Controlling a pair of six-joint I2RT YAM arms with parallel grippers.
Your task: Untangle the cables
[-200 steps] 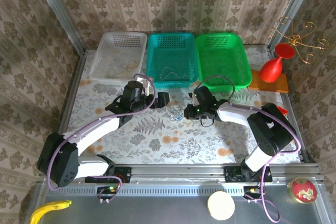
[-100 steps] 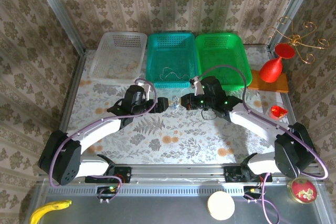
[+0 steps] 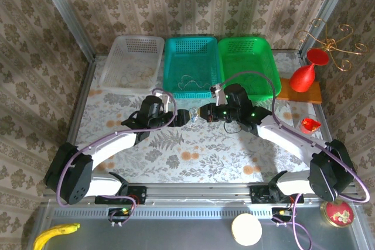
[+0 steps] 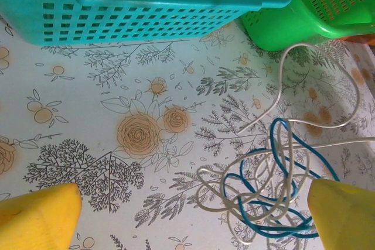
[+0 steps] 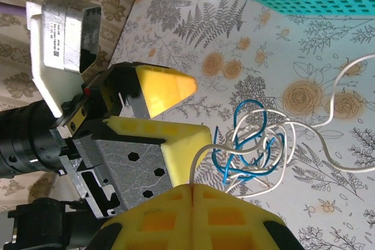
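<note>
The cables (image 4: 266, 188) are a small knot of thin white and blue cords held up above the flowered table, seen from above as a bunch (image 3: 193, 118) between the two grippers. My left gripper (image 4: 190, 221) is open, its yellow fingertips (image 4: 38, 218) wide apart, and the knot lies just inside the right-hand one. My right gripper (image 5: 192, 194) is shut on a white cable that rises from the knot (image 5: 252, 144). In the right wrist view the left gripper (image 5: 202, 109) stands directly beside the knot. From above, the left gripper (image 3: 183, 115) and right gripper (image 3: 206, 112) face each other.
White (image 3: 132, 42), teal (image 3: 192, 42) and green (image 3: 247, 42) baskets line the back edge; the white and teal ones hold thin cords. The teal basket wall (image 4: 146, 4) is close ahead of the left gripper. A red goblet (image 3: 304, 74) stands far right.
The right arm swung out and its gripper moved up with the knot. The left gripper stayed near it. The knot was lifted off the table.
</note>
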